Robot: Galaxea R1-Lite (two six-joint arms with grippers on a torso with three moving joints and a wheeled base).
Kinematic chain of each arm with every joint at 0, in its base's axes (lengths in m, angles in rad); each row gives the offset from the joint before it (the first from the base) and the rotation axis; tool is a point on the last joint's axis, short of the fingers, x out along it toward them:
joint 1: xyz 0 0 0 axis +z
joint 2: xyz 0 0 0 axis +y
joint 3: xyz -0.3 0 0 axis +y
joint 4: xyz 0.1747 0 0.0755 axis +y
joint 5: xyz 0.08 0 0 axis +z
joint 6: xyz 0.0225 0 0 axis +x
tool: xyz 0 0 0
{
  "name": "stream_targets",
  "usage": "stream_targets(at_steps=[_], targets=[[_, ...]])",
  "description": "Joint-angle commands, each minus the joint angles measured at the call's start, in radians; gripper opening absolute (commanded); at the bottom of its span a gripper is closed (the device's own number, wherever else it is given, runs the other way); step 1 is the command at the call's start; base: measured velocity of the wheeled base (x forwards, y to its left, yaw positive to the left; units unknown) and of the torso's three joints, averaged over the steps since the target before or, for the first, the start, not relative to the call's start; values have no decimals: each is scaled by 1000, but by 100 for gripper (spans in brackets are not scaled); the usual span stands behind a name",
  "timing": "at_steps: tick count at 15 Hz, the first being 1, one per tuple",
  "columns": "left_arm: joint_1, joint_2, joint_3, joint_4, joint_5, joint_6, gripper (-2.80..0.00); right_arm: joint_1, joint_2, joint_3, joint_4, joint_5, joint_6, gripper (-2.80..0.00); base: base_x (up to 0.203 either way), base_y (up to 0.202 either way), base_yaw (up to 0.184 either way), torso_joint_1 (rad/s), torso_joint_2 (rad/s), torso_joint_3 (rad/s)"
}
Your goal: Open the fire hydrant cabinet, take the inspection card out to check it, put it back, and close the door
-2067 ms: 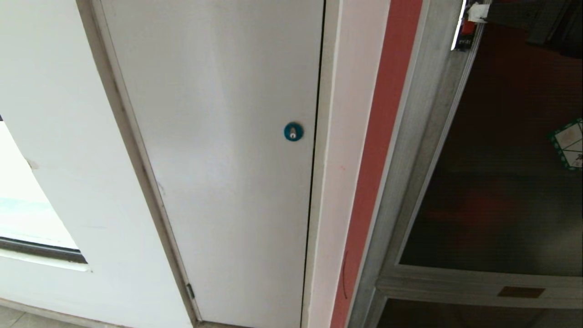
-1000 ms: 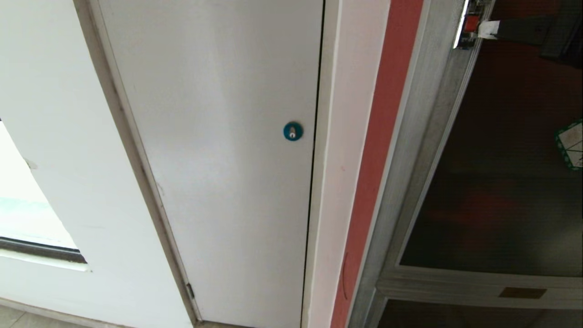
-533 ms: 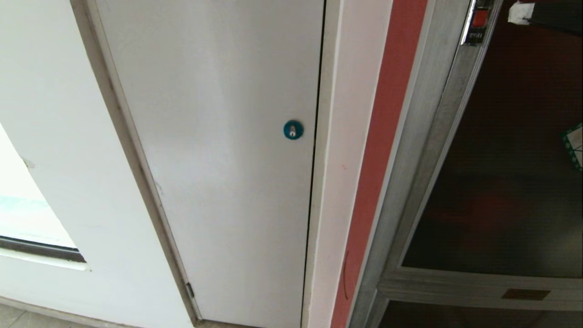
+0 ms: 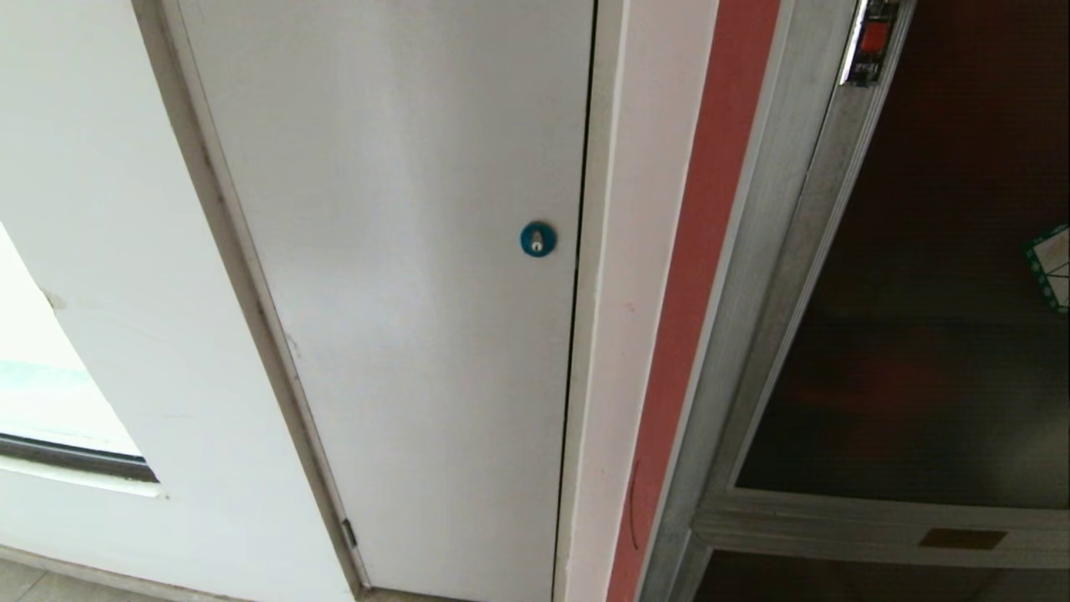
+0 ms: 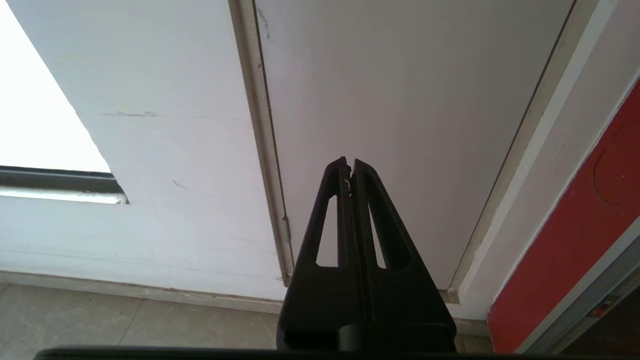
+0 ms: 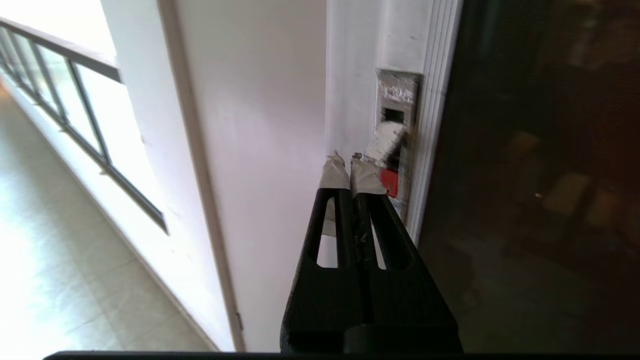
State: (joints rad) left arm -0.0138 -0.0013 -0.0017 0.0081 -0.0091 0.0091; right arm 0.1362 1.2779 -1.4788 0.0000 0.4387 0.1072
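Right claw [image 6: 351,161] now gone from head view, tips pressed together, seemingly just beside the door's [image 4: 945,276] red latch tab [image 6: 389,182].

A: Item one, door [image 4: 919,276]: dark tinted glass; contents behind it show only as dim red and tan shapes, unidentifiable in the head and right wrist views.

B: Hexagonal sticker [image 4: 1053,266]?

A: Cut off by the head view's right edge; print too small to read.

B: Red latch tab [image 6: 389,181]?

A: Partly hidden behind the right gripper [image 6: 350,162] and its taped tips. Small brown plate [image 4: 951,538] on the frame: lettering illegible.
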Motion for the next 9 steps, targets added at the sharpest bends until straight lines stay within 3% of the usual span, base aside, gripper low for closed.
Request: stream_targets(at_steps=[1, 9], targets=[[0, 1, 0, 1, 0, 0, -280, 19, 24, -18, 1, 3, 0, -280, 0, 0, 0, 0, 0, 0], [0, 1, 0, 0, 0, 0, -280, 49, 123, -104, 0, -7, -1, -280, 0, 0, 0, 0, 0, 0]])
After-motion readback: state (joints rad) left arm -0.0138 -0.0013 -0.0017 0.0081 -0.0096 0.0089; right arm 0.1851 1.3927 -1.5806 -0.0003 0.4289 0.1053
